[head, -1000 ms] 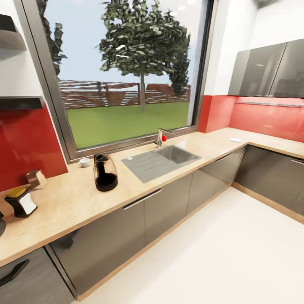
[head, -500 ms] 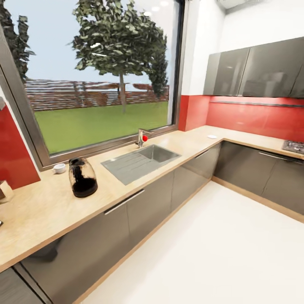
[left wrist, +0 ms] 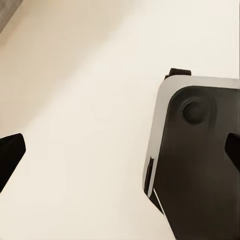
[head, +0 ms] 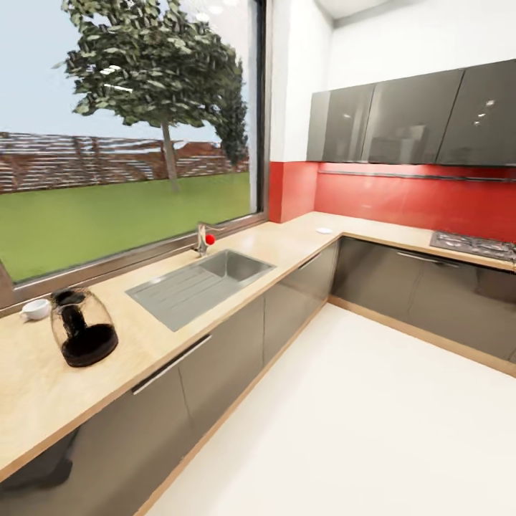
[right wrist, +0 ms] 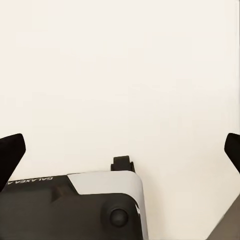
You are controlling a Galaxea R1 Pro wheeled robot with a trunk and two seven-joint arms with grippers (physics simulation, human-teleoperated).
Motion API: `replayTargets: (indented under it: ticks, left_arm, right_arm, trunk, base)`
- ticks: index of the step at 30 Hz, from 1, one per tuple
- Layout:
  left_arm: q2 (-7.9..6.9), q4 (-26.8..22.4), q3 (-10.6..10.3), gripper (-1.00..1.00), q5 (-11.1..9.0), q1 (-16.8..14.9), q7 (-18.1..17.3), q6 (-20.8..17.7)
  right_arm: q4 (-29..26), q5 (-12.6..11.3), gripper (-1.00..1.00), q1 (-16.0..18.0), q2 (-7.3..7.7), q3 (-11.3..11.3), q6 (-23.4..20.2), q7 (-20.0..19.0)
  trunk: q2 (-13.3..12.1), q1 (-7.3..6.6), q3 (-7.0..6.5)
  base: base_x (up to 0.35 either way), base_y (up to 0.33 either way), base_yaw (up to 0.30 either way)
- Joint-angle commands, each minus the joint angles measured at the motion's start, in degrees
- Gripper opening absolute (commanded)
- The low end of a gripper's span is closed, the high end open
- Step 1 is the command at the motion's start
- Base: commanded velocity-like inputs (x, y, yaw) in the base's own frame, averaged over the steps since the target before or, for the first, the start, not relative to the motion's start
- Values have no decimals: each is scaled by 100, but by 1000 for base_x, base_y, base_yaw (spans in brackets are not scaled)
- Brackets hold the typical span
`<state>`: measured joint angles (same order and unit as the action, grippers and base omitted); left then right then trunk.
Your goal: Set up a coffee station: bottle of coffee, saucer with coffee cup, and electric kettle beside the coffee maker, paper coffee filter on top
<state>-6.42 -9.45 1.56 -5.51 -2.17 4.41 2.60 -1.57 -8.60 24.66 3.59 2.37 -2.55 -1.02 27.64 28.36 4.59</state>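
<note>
On the countertop (head: 215,319): kettle (head: 81,335), cup (head: 34,309). Both grippers (left wrist: 120,150) (right wrist: 120,147) wide open, empty. Risk: base clipping cabinets while turning.

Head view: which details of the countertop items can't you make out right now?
- Small white object near the counter corner: too small to say whether it is the saucer.
- Coffee cup by the window: small, handle unclear.
- Electric kettle: dark glass hides its base.
- Stove: cut by the right edge.
</note>
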Motion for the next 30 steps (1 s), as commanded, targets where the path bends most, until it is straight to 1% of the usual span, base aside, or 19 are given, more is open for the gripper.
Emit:
replayTargets:
  ticks: [1,15,23,25,30]
  left_arm:
    - [1,-1,10,100,-60,-3,-4,20]
    - [51,-12,11,100,-58,-3,-18,22]
    - [80,-11,3,100,-55,-3,-19,22]
    - [80,-7,3,100,-55,-3,-19,22]
    - [80,-10,3,100,-55,-3,-19,22]
  right_arm:
    - [-7,-54,100,4,1,27,-27,-11]
    - [-7,-54,100,4,-4,27,-27,-4]
    - [-9,-54,100,4,-2,27,-27,-4]
    - [-9,-57,100,4,-4,29,-27,10]
    - [-2,-36,100,4,-1,34,-28,11]
  trunk:
    - [9,6,11]
    - [9,6,11]
    - [9,6,11]
    - [9,6,11]
    - [9,6,11]
  base:
    - [335,0,-300]
    - [338,-2,-300]
    - [338,-83,-300]
    - [338,-99,-167]
    - [338,-99,-39]
